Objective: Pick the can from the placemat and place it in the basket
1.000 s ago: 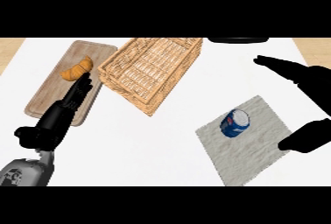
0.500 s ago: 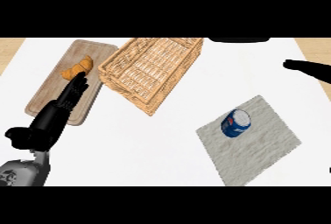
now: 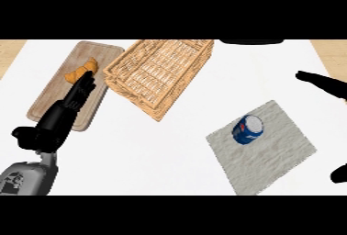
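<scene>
On the grey cloth placemat (image 3: pixel 267 149) at right, the blue can (image 3: pixel 247 129) lies ungrasped; the right hand (image 3: pixel 327 84), fingers outstretched, hovers beyond it, and the left hand (image 3: pixel 62 114) is at the croissant, beside the woven wicker basket (image 3: pixel 159 69).

We are seeing the can (image 3: pixel 247 130) lying on the placemat (image 3: pixel 271 156) at the counter's (image 3: pixel 176 151) right. The basket (image 3: pixel 159 73) is sitting behind and to the left, with the cutting board (image 3: pixel 58 103) just left of it, carrying a croissant (image 3: pixel 81 72).
</scene>
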`<state>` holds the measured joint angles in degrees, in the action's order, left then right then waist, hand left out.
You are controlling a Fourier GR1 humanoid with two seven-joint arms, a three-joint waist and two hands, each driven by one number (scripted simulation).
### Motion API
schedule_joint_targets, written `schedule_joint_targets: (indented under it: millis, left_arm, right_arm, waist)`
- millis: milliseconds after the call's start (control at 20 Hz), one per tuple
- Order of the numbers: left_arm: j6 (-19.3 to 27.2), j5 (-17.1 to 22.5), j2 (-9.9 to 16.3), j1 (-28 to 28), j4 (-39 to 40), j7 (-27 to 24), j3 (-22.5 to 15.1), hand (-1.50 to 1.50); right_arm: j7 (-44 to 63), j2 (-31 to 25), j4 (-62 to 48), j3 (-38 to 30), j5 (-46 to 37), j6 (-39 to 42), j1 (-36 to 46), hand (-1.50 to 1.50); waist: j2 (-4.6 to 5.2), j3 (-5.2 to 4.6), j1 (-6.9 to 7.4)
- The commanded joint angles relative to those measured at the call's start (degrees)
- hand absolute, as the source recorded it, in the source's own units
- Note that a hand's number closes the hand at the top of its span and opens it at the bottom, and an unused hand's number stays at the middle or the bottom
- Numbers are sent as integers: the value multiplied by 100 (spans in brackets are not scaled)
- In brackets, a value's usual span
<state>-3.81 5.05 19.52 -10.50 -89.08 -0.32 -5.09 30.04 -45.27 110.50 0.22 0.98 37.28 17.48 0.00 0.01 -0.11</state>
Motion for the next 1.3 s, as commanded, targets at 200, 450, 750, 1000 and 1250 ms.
schedule_joint_targets:
  millis: [200, 450, 750, 1000, 1250]
  left_arm:
    - [-371, 68, -8, -150, 2, 105, 290, 0]
    - [-313, -56, -148, -248, -209, 456, 313, 0]
    - [-538, -334, -252, 11, 143, -111, 458, 0]
    - [-635, -410, -403, -47, 298, -116, 600, 0]
    - [-573, -481, -541, -119, -383, 466, 547, 0]
  right_arm:
    - [-984, 1007, -568, 255, -1356, -536, -316, -150]
    - [-1793, 1329, -1121, 431, -2229, -950, -420, -150]
    - [-2069, 1913, -1576, 696, -3094, -1314, -307, -150]
    - [-2690, 1981, -1708, 434, -3189, -1181, -480, -150]
    - [-2274, 2297, -1350, 273, -2938, -808, -285, -150]
  waist:
    - [4, 1, 30]
    - [2, 1, 25]
    - [2, -1, 22]
    - [3, -1, 11]
    - [-4, -1, 14]
